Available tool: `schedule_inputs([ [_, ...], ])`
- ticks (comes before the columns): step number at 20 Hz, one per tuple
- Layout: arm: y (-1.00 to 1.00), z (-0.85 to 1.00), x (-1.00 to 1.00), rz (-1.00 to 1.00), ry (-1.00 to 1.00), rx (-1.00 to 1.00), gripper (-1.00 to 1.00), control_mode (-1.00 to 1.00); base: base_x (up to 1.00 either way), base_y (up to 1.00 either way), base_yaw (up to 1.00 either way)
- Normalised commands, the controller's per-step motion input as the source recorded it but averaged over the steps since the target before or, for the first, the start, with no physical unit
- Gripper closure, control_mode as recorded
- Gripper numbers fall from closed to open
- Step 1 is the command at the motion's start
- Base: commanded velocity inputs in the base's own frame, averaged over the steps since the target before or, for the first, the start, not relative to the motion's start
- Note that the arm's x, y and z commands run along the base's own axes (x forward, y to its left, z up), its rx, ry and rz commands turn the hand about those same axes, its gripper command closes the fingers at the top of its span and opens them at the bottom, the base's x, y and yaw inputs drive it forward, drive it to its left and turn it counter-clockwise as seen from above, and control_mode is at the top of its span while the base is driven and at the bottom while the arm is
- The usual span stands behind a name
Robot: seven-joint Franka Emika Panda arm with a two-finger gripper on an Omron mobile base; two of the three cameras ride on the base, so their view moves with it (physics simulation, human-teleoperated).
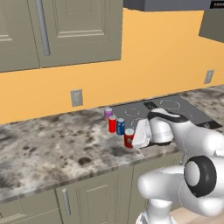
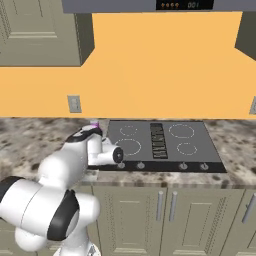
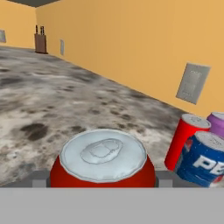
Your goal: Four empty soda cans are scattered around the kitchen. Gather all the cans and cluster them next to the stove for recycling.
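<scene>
Four soda cans stand together on the stone counter just left of the stove (image 1: 170, 107) (image 2: 160, 140). A purple can (image 1: 108, 113) (image 3: 217, 122) is at the back, with a red can (image 1: 112, 124) (image 3: 186, 138) and a blue can (image 1: 120, 126) (image 3: 203, 159) in front of it. Nearest the counter's front edge stands a second red can (image 1: 128, 137) (image 3: 103, 162). My gripper (image 1: 130, 139) (image 3: 103, 179) reaches in from the right, its fingers pressed against both sides of this can. In the right base view my arm hides the cluster except the purple can's top (image 2: 94, 122).
A wall outlet (image 1: 76, 97) (image 3: 193, 83) sits on the orange backsplash behind the cans. Upper cabinets (image 1: 61, 30) hang overhead. A knife block (image 3: 40, 41) stands far down the counter. Bare counter (image 1: 48, 148) stretches left of the cans.
</scene>
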Motion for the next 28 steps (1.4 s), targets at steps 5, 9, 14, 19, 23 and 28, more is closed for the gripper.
schedule_inputs([
  [5, 0.00, -0.27, 0.13, -0.03, 0.03, 0.00, 1.00, -1.00, 0.00, 0.00, 0.00],
  [9, 0.00, -0.25, 0.12, -0.04, 0.02, 0.00, 1.00, -1.00, 0.00, 0.00, 0.00],
  [14, 0.00, -0.24, 0.13, -0.04, 0.02, 0.00, 1.00, -1.00, 0.00, 0.00, 0.00],
  [19, 0.01, -0.21, 0.18, -0.04, 0.02, 0.00, 1.00, -1.00, 0.00, 0.00, 0.00],
  [23, 0.00, -0.25, 0.16, -0.04, 0.01, 0.00, 1.00, -1.00, 0.00, 0.00, 0.00],
  [28, 0.02, -0.39, 0.03, -0.01, -0.03, 0.00, 1.00, -1.00, 0.00, 0.00, 0.00],
])
